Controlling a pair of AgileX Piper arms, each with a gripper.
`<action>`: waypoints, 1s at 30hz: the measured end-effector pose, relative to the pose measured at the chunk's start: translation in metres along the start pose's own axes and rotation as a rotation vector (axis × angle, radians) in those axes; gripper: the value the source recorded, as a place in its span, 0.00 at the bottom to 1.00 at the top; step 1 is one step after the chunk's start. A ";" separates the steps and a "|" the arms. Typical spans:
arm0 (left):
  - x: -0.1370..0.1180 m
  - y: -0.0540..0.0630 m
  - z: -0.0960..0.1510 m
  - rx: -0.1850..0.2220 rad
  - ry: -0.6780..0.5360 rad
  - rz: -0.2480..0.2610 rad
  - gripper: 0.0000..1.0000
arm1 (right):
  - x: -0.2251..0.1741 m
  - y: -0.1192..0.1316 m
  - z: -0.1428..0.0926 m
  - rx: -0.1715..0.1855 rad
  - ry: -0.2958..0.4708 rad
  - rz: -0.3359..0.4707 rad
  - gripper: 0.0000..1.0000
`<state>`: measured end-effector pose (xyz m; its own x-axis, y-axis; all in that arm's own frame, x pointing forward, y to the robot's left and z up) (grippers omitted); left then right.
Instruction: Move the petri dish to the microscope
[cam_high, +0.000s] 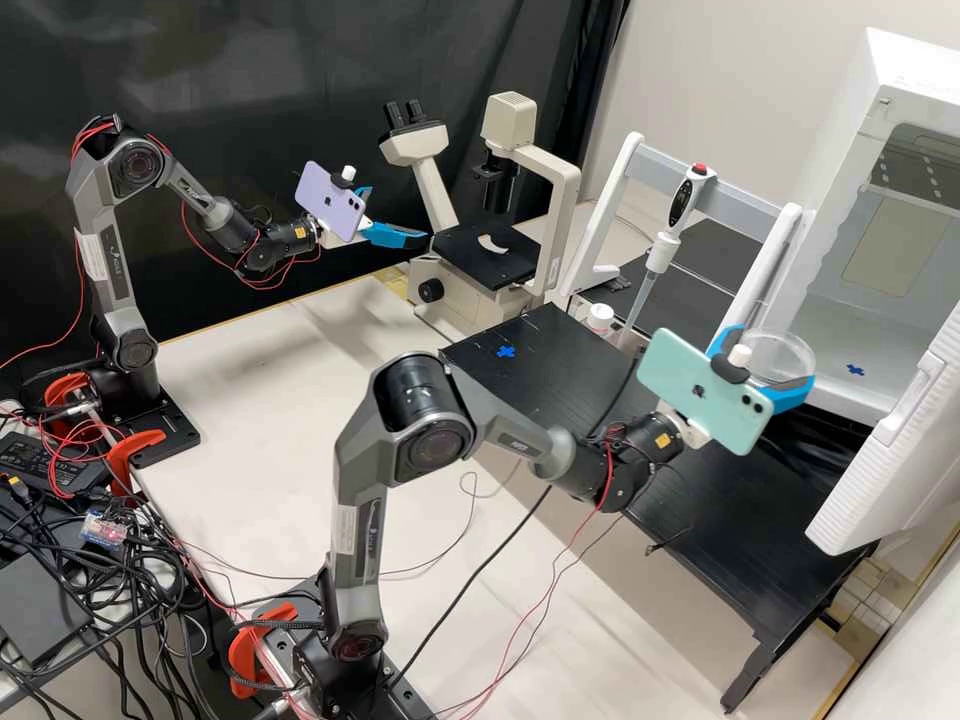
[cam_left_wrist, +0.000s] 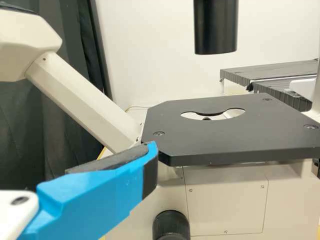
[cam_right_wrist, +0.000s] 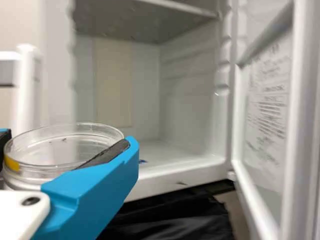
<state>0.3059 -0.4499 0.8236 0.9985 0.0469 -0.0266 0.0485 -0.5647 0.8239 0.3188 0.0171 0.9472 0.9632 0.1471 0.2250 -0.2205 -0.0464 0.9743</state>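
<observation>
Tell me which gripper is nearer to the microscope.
Left. The left gripper is close beside the microscope; the right gripper is well away from it, holding the dish by the open white cabinet.

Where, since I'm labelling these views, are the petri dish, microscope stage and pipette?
Petri dish (cam_right_wrist: 60, 150): right wrist view, middle of its clear round face.
Microscope stage (cam_left_wrist: 227, 137): left wrist view, flat black top beside the cutout.
Pipette (cam_high: 661, 252): high view, white lower body.
</observation>
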 end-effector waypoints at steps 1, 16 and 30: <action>0.000 0.000 0.000 0.000 0.000 0.000 1.00 | -0.006 -0.006 -0.005 0.001 0.014 -0.013 0.00; 0.000 0.000 0.000 0.000 0.000 0.000 1.00 | -0.062 -0.080 -0.112 -0.014 0.366 -0.254 0.00; 0.000 0.000 0.000 0.000 0.000 0.000 1.00 | -0.062 -0.157 -0.197 -0.138 0.567 -0.464 0.00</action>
<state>0.3059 -0.4499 0.8236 0.9985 0.0469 -0.0266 0.0485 -0.5647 0.8239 0.2631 0.2100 0.7822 0.7430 0.6105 -0.2743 0.1362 0.2633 0.9550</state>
